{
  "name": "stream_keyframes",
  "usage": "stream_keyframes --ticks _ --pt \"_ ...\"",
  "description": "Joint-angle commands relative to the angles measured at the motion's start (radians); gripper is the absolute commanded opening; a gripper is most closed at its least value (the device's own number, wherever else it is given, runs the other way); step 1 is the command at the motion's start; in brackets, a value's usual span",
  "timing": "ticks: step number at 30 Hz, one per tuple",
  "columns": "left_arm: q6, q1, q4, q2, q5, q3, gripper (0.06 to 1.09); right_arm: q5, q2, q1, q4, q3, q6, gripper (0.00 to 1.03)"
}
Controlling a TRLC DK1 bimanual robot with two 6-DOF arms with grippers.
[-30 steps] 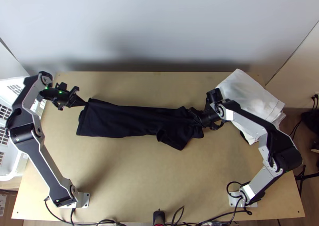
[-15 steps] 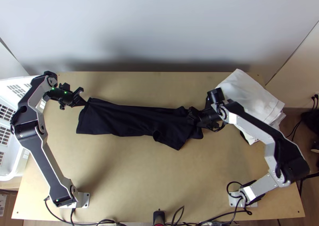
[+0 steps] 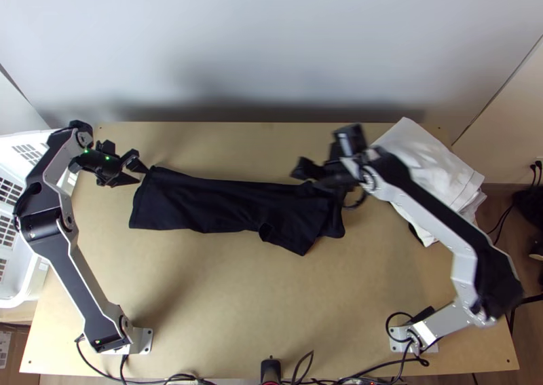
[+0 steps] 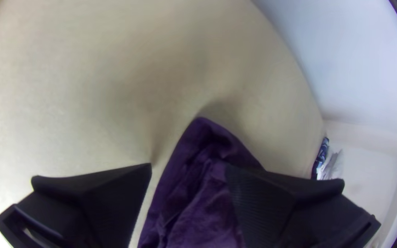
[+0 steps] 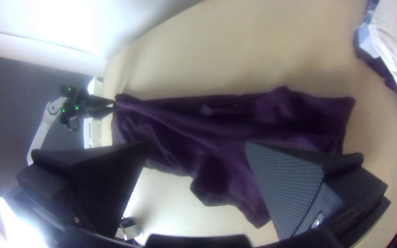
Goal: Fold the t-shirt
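Left end effector [image 3: 142, 175]: one, fingers well parted, nothing gripped, at the far corner of the shirt's left end. Right end effector [image 5: 198, 144]: one, fingers wide apart, empty, above the shirt's right part.

Shirt [image 3: 203, 205]: one, dark, lying in a long strip across the worktop [image 3: 237, 303], apparently folded lengthwise; a flap [image 3: 292, 239] juts towards my near edge, right of the middle. White cloths [image 3: 427, 164]: one pile, on the right.

Step in hand, as I judge it: release and regrip, the lengthwise fold looking largely made. Handling notes: I back the left fingers straight off the corner, lest they drag it askew. I raise the right pair clear, then tuck the flap flush before folding the ends in. I take all layers together; a shallow pinch would probably peel off only the top one.
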Motion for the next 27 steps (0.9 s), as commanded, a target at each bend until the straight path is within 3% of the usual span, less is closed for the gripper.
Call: stream_keyframes --ticks 1,6,8,14,27 --pt "0.017 0.002 0.014 -0.068 0.007 0.0 1.04 -0.058 0.204 0.174 -0.031 0.204 0.056 0.97" --pt "0.039 0.06 0.017 -0.112 -0.025 -0.002 1.04 -0.106 0.425 0.255 -0.031 0.379 0.081 0.97" --pt "0.077 0.089 0.017 -0.118 -0.071 -0.014 1.04 -0.118 0.5 0.264 -0.031 0.456 0.08 0.97" --pt "0.174 0.177 0.02 -0.13 -0.097 -0.054 1.04 -0.133 0.658 0.255 -0.031 0.595 0.073 0.97" --pt "0.221 0.152 -0.009 -0.129 -0.016 -0.181 1.03 -0.133 0.706 0.217 -0.035 0.612 0.073 0.97"
